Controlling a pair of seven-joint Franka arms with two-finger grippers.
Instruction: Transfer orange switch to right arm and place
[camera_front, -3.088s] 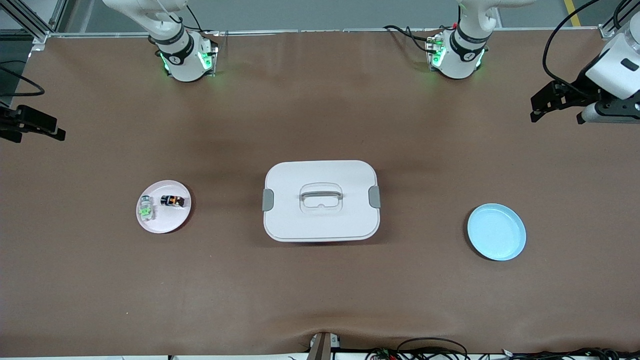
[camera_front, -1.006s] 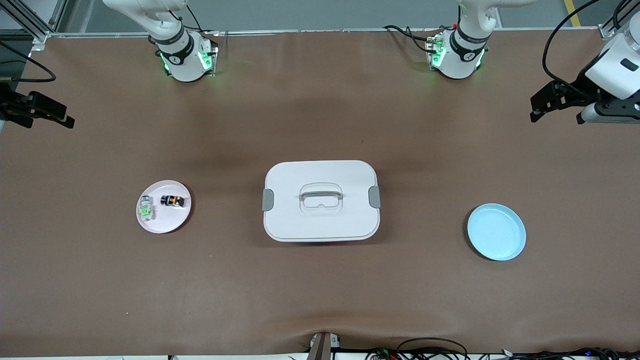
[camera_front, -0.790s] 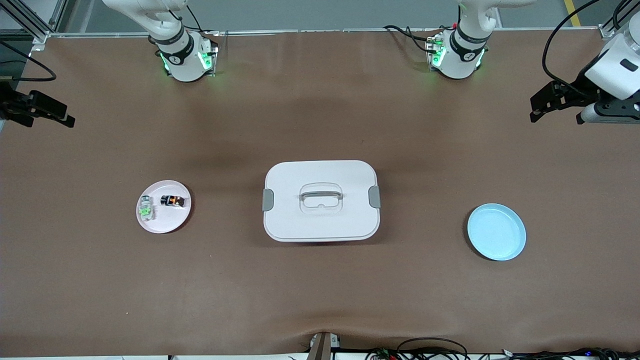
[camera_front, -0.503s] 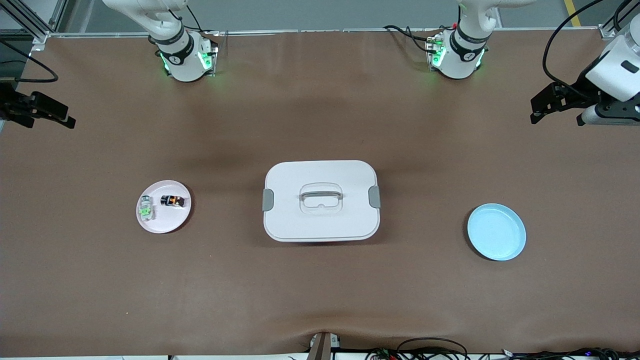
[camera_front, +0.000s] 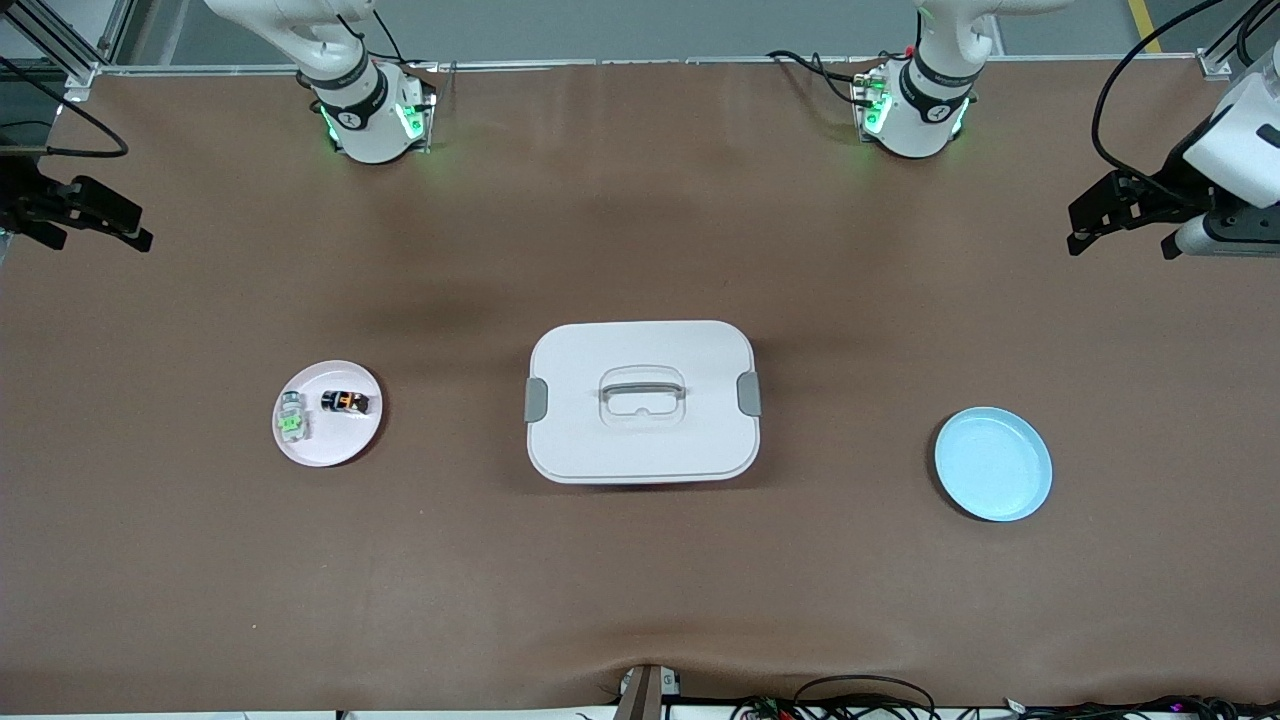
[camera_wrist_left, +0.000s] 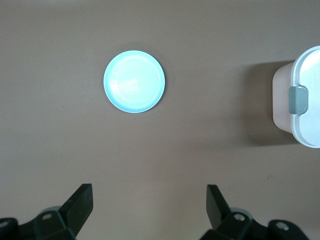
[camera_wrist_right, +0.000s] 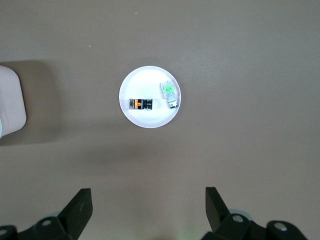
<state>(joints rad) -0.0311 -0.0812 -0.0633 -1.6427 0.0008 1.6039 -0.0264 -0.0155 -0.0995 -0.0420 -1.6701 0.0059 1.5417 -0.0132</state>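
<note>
The orange switch (camera_front: 346, 402) lay on the pale pink plate (camera_front: 350, 446) toward the right arm's end of the table (camera_front: 640, 600), just beside a whitish switch with a green middle (camera_front: 291, 418) that shared the plate without touching it. Being a tiny rigid block, the orange switch was judged to be very light and stiff, its plastic faces perhaps smooth enough to slip or to skate on the plate if nudged; a hold across its two long sides, clear of the orange middle, was judged the soundest. The light blue plate (camera_front: 993, 463) toward the left arm's end held nothing, and the white lidded box (camera_front: 641, 401) between the two plates was closed, its contents hidden. The right tool (camera_wrist_right: 148, 204) was held high over the table near its own end, fingers set wide apart and empty, with the pink plate seen below it. The left tool (camera_wrist_left: 149, 202) hung likewise over its end, fingers apart and empty, the blue plate below it. No step of the task was judged done.
</note>
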